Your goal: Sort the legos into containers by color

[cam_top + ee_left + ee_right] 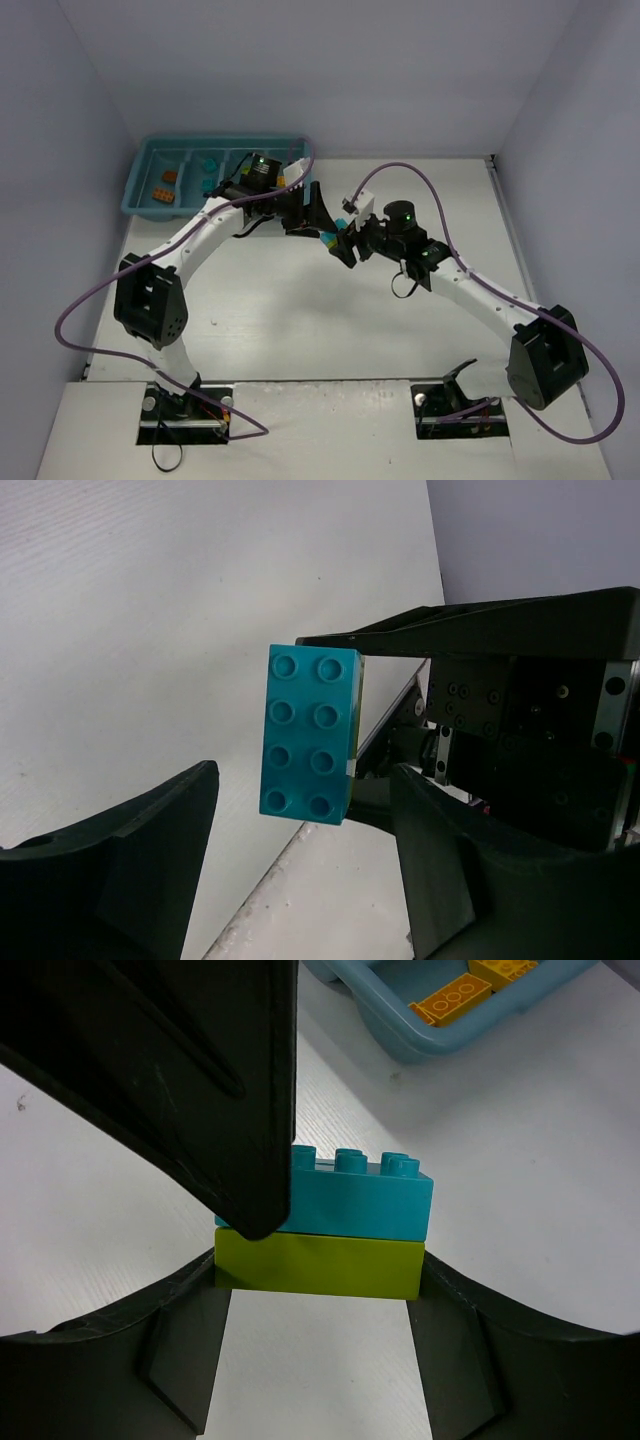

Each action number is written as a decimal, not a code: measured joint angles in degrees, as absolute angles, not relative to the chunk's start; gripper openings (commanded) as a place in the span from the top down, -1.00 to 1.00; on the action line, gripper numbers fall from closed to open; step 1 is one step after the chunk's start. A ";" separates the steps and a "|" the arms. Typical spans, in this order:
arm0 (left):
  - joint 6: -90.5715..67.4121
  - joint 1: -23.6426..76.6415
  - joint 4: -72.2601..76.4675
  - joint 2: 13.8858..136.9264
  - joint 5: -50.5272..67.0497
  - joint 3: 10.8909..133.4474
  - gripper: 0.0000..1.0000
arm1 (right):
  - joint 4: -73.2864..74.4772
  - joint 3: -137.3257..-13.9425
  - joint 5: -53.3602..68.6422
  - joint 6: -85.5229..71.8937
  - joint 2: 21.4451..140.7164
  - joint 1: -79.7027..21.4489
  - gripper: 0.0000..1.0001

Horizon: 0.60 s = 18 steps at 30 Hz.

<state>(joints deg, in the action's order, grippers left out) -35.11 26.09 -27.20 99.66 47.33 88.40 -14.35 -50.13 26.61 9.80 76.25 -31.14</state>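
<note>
Right gripper (318,1272) pinches the lime brick (318,1265), teal brick (308,735) stacked on it, right of the tray (135,182). Left gripper (302,775), spread, flanks the teal brick, hiding one end from the right wrist camera.

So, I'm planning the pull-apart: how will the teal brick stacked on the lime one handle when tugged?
The teal brick looks rigid moulded plastic, so it likely won't flex. Its smooth glossy sides may slip. Seated flush on the lime brick, it probably resists, then pops free suddenly.
</note>
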 measured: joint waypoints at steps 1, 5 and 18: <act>-35.40 26.22 -27.07 99.94 47.72 88.40 -0.26 | -14.31 -50.13 26.63 10.00 76.25 -31.24 1.00; -36.27 26.26 -26.68 100.66 48.47 88.40 -0.18 | -14.28 -50.13 26.61 10.52 76.27 -31.59 1.00; -36.29 26.20 -26.48 101.95 50.28 89.17 1.00 | -13.82 -50.15 26.44 11.03 76.38 -31.99 1.00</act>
